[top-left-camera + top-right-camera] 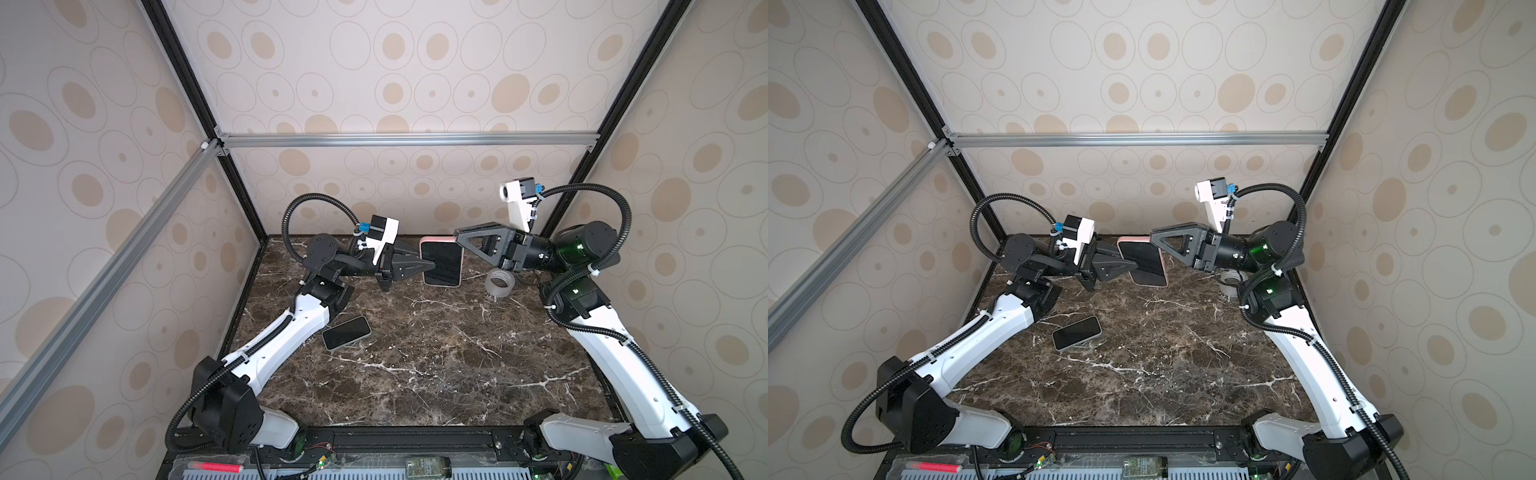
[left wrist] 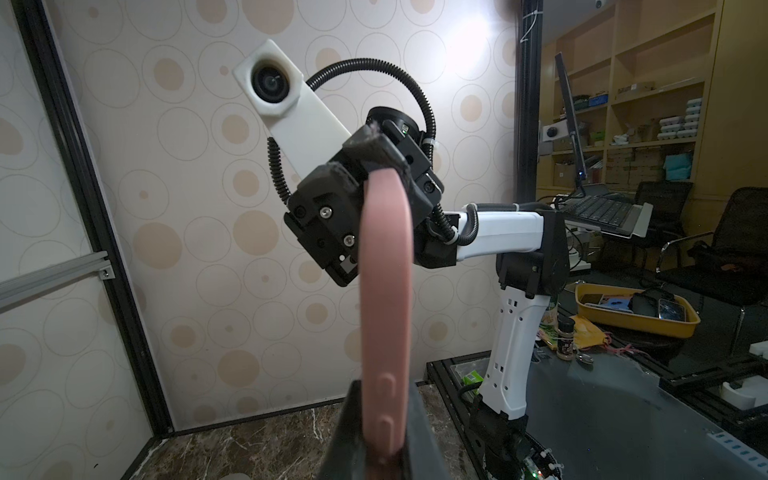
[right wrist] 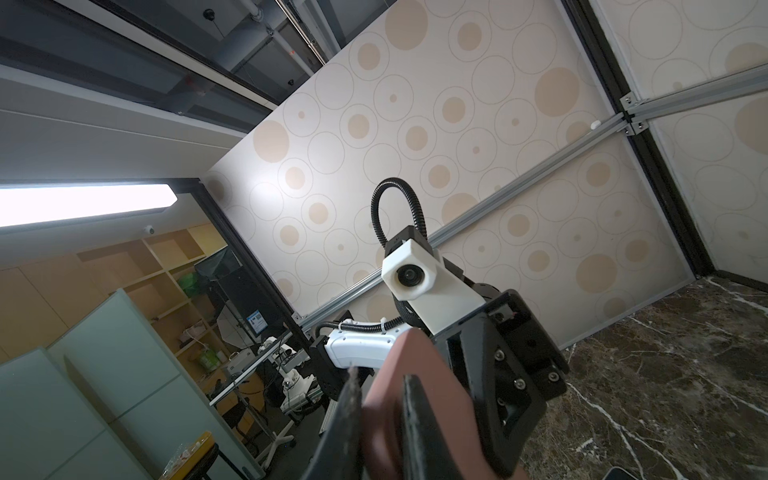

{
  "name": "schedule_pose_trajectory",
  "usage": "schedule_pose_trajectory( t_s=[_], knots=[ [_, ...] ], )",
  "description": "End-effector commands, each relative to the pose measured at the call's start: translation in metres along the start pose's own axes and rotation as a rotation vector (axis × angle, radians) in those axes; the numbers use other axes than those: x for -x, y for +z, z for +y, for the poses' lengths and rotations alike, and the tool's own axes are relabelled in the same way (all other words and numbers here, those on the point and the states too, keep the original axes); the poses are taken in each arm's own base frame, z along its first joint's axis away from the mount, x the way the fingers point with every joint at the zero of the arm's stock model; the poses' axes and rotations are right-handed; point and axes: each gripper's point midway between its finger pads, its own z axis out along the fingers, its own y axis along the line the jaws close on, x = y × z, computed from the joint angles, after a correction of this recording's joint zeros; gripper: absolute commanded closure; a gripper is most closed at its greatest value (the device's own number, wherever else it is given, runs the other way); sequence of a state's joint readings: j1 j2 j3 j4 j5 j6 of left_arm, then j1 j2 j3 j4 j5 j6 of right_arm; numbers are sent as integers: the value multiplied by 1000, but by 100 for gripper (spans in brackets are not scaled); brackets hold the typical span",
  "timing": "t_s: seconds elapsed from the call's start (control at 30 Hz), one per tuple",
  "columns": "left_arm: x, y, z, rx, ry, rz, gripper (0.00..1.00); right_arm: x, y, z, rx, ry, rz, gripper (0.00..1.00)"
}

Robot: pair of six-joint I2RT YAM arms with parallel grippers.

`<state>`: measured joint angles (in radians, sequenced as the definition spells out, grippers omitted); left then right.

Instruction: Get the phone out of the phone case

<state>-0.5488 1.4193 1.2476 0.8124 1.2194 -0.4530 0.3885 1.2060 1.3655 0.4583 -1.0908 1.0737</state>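
Shows a black-screened slab phone (image 1: 440, 259) seated in a pink rubbery phone case (image 1: 434, 240), lifted off the brown veined marble tabletop (image 1: 436, 365) near its far edge, screen facing up toward the top views. Has the left gripper (image 1: 430, 264) clamped tight on the case's left long edge and the right gripper (image 1: 459, 241) pinching its upper right corner, one finger on each face. Leaves a second dark phone (image 1: 347, 332) flat on the tabletop beside the left arm and a clear tape roll (image 1: 499, 283) below the right wrist.
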Motion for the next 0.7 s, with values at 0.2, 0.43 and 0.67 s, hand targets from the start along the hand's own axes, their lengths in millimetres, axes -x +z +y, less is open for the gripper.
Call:
schedule_pose_trajectory(
  t_s=[0.2, 0.43, 0.67],
  knots=[
    [34, 3, -8, 8, 159, -46, 100, -33, 7, -36, -56, 242, 70, 97],
    [37, 3, -8, 12, 173, -50, 100, -40, 8, -44, -72, 282, 77, 100],
    [42, 2, -9, 21, 196, -58, 100, -50, 9, -55, -95, 331, 89, 100]
  ],
)
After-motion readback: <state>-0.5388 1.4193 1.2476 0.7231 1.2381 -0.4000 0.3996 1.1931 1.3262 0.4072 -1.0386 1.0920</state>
